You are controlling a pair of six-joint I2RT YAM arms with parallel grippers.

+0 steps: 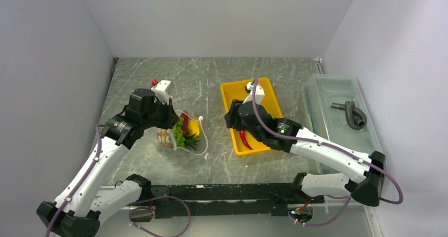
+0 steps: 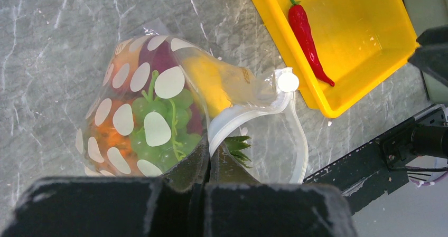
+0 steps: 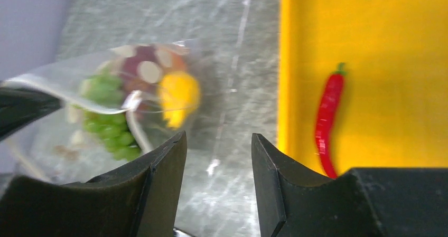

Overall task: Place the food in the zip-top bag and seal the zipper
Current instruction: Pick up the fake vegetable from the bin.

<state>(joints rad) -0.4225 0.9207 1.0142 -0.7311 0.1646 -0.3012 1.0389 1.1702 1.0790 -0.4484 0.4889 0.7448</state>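
Lying lengthwise in the yellow tray [image 3: 401, 47], the red chilli [image 3: 328, 122] sits just to the right of the right tool [image 3: 218, 136], whose jaws stand open. The left tool [image 2: 208, 160] is farther off, pinching the zip-top bag [image 2: 132, 115] at its mouth edge.

You look down on a grey marbled counter [image 1: 211, 73] with thin pale veins running across it. Three plain white walls close it in: the back wall [image 1: 222, 15] along the far edge, the left wall [image 1: 47, 63] and the right wall [image 1: 401, 47] along the side edges. At the far right corner there is a short pale strip [image 1: 317, 63], perhaps a metal trim. Along the right edge stands a translucent lidded bin [image 1: 330, 92]. The light is soft and even, with only faint shadows.
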